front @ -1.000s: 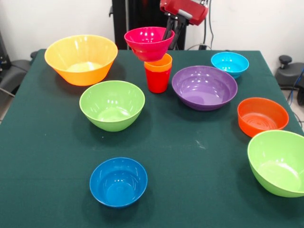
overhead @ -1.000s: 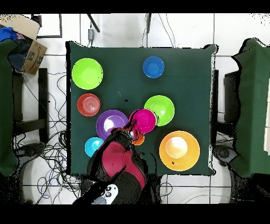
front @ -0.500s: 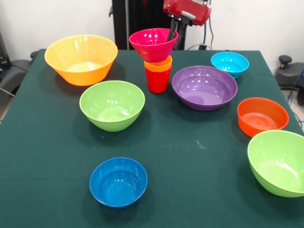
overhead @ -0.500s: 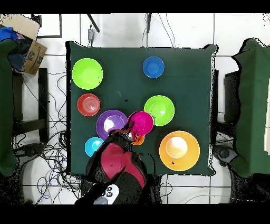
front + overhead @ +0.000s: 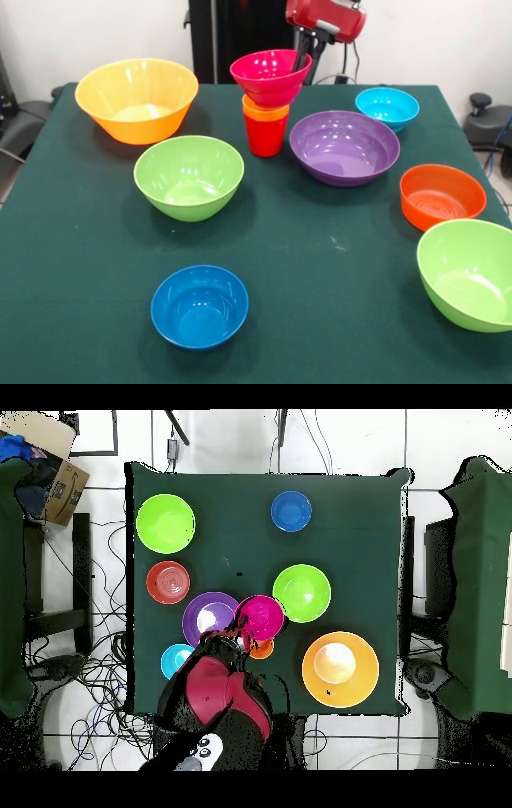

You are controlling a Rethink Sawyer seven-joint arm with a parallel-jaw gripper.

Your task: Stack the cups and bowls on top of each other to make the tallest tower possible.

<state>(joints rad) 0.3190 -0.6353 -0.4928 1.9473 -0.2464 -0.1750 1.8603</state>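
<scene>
Fingers (image 5: 302,58) pinch the pink bowl's (image 5: 268,74) two-o'clock rim, holding it over the cups (image 5: 265,124) for stacking.

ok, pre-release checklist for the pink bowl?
1. gripper holds the pink bowl by its rim: ok.
2. Bowl centred over the orange cup: not ok, it sits to one side in the overhead view.
3. Bowl level: not ok, tilted.
4. Bowl seated on the cup: cannot tell.
5. Orange cup nested in the red cup, upright: ok.
6. purple bowl apart from the stack: ok.
</scene>
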